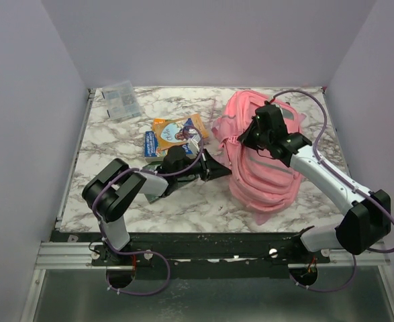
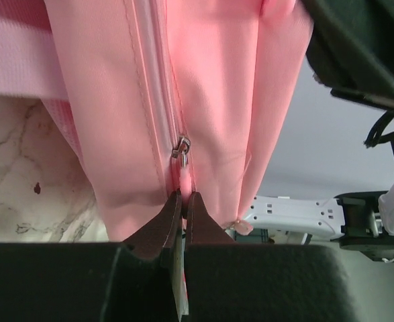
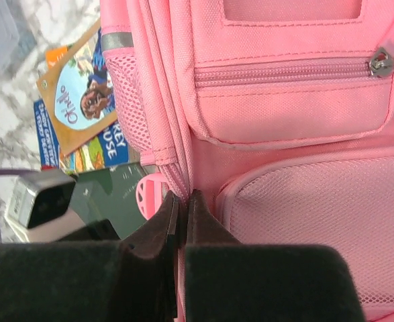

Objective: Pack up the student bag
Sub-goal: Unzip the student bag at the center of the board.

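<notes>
The student bag (image 1: 264, 178) sits on the right half of the marble table (image 1: 183, 201), slumped and bunched up. Its long axis runs roughly from the far edge toward me, leaning a little to the right at the near end. In my right wrist view its front pockets face the camera, but I can't tell from overhead which end is the top.

I judge the packing to be barely started. The stretch of main zip I can see above the zip slider (image 2: 181, 146) looks closed, and nothing visible has gone inside. My left gripper (image 2: 183, 194) is clenched on the pink pull tab (image 2: 182, 180) just below that slider. My right gripper (image 3: 181, 196) is pinched tight on a seam of the bag, between the side mesh and the front pockets.

The cargo lies just left of the bag: an orange picture book (image 1: 176, 129), a blue book (image 1: 153, 142) partly under it, and a dark green flat item (image 3: 109, 194) that I can't identify. A clear plastic box (image 1: 121, 99) sits well apart at the far left corner. What's left, as I read it, is opening the zip, loading these things and closing up.
</notes>
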